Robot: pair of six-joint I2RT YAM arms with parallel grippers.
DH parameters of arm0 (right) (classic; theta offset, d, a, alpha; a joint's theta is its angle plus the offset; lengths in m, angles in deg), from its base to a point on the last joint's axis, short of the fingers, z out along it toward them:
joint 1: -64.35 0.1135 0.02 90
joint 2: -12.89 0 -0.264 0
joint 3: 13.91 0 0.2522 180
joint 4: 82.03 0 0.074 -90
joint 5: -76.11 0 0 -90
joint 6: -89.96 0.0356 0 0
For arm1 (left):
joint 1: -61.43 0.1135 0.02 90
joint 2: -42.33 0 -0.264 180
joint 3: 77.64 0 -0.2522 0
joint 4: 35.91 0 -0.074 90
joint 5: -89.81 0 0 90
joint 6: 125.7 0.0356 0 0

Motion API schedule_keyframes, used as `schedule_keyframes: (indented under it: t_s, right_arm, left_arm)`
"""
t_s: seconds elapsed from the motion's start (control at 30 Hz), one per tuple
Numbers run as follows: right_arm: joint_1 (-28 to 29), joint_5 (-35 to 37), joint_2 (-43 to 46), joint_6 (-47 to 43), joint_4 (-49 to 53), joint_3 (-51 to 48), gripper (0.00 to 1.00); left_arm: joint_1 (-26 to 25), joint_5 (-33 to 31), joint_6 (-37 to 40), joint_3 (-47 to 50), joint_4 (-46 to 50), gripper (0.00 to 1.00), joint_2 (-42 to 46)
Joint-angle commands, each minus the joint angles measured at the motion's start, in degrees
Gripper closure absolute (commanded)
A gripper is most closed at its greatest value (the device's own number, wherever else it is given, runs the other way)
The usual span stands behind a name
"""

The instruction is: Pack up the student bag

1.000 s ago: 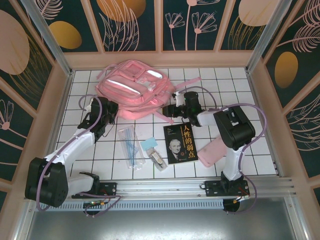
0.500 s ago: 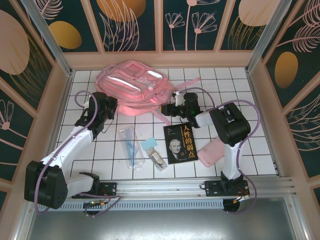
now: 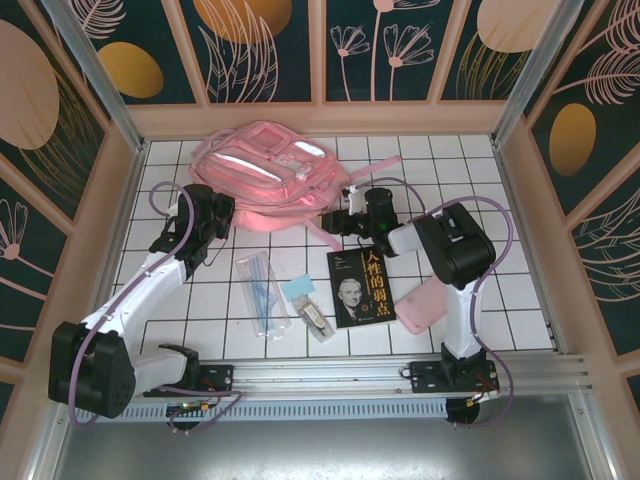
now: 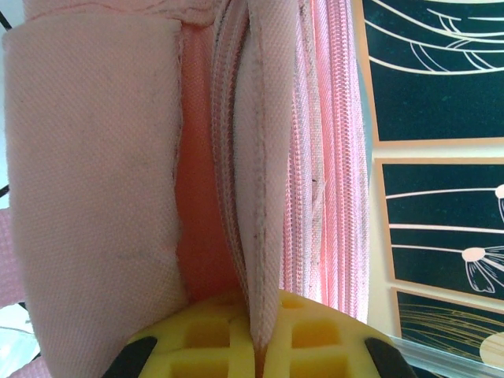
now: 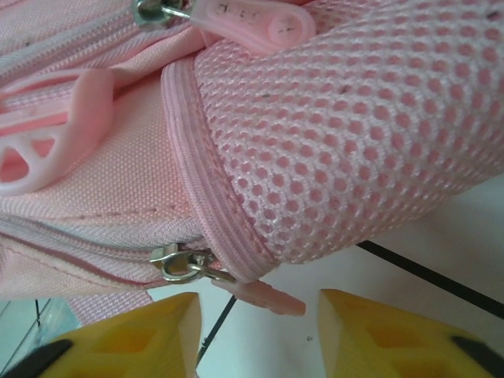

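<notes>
The student bag (image 3: 265, 172), a big pink backpack with glossy front pockets, lies at the back of the table. At its lower left edge my left gripper (image 3: 220, 213) is shut on a fold of its pink fabric (image 4: 264, 236), beside a zipper band; the yellow pads (image 4: 315, 339) press together on it (image 4: 258, 346). My right gripper (image 3: 338, 218) is at the bag's lower right corner. In the right wrist view it stands open (image 5: 260, 319), and a pink zipper pull tab (image 5: 264, 295) on a metal slider (image 5: 185, 264) hangs between the fingers, below the mesh side pocket (image 5: 354, 134).
On the tiles in front of the bag lie a dark book (image 3: 360, 287), a flat pink pouch (image 3: 425, 305), a clear pen pouch (image 3: 262, 290) and two small items (image 3: 305, 300). Patterned walls close in the back and both sides.
The left arm rose a little at the bag's edge. The right gripper stayed at the bag's corner and its jaws narrowed. The bag shifted slightly.
</notes>
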Motion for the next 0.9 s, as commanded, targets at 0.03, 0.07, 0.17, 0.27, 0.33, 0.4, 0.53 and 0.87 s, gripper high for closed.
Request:
schedule_keyframes:
  t_s: [0.03, 0.07, 0.17, 0.27, 0.33, 0.4, 0.53, 0.87]
  right_arm:
    - [0.41, -0.21, 0.11, -0.37, -2.42, 1.08, 0.76]
    - [0.41, -0.01, 0.65, -0.64, -2.52, 0.72, 0.83]
    - [0.07, 0.22, 2.6, -1.83, -1.64, -0.7, 1.0]
    - [-0.13, 0.4, 5.14, -3.21, -0.15, -2.5, 1.0]
    - [-0.17, 0.3, 6.78, -4.42, 1.75, -3.44, 1.0]
    - [-0.3, 0.89, 8.3, -5.58, 3.81, -4.22, 1.0]
    - [-1.16, 1.56, 10.08, -6.31, 5.32, -6.05, 1.0]
    - [-2.21, -0.7, 7.24, -5.9, 4.78, -2.73, 1.0]
  left_arm:
    - [-0.25, 0.95, -2.03, -0.64, -5.42, 1.0, 3.07]
    - [-0.33, 0.93, -2.26, -0.27, -5.64, 1.0, 3.03]
    - [-0.32, 1.29, -2.72, 0.7, -6.54, 1.0, 2.6]
    - [-0.26, 1.04, -2.39, 0.96, -6.66, 1.0, 1.89]
    - [-0.32, 0.18, -1.51, 1.14, -6.51, 1.0, 1.5]
    - [-0.3, -1.02, -0.75, 1.26, -5.75, 1.0, 1.15]
    - [-0.33, -1.31, -0.91, 2.6, -6.59, 1.0, 1.03]
    - [-0.34, 2.97, -3.93, 0.47, -6.22, 1.0, 2.92]
